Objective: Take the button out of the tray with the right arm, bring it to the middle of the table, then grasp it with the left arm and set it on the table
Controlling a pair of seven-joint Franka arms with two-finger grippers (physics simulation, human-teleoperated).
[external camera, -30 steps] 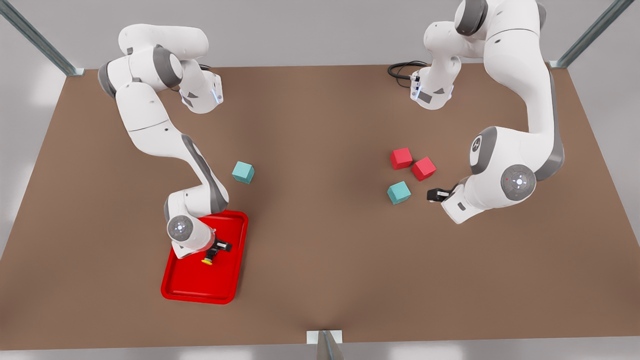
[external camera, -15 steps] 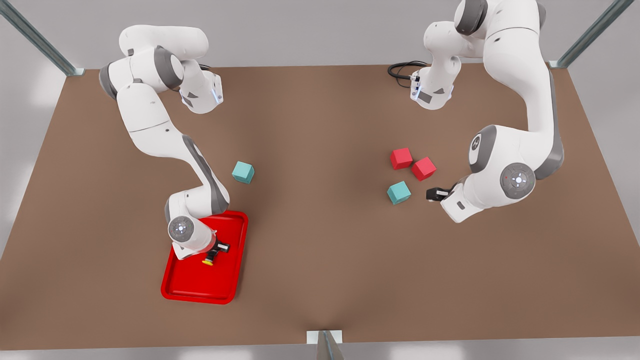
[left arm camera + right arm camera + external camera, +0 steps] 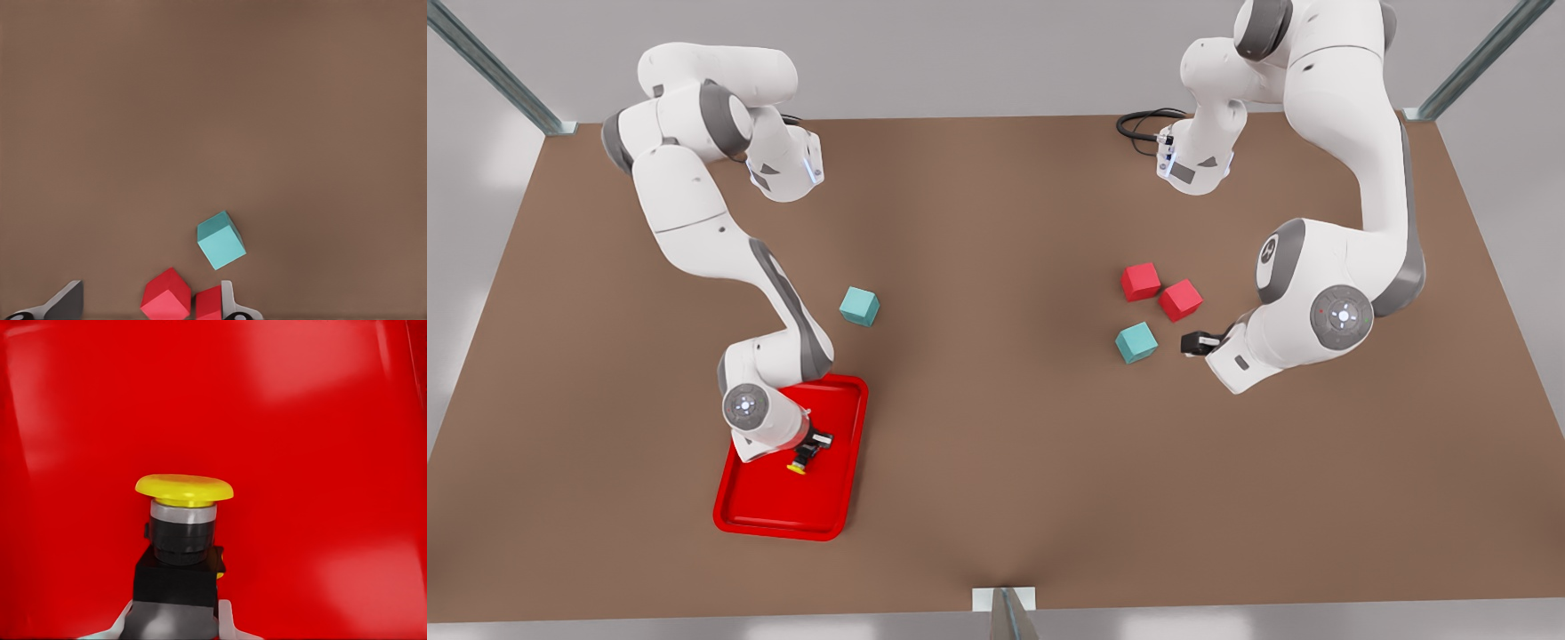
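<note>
Brown matte bench (image 3: pixel 996 427) below; my right hand (image 3: pixel 811 444) is closed on the dark body of the yellow-capped push-button (image 3: pixel 181 540), over the shallow red tray (image 3: pixel 831 507). My left hand (image 3: pixel 1193 343) waits open beside a teal cube (image 3: pixel 1136 342).

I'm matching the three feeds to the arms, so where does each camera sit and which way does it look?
Front view: high, looking down on the table and both arms.
Left wrist view: on the left gripper, open, facing the teal cube and red cubes.
Right wrist view: on the right gripper, shut on the button over the tray.
The front view shares all of these.
</note>
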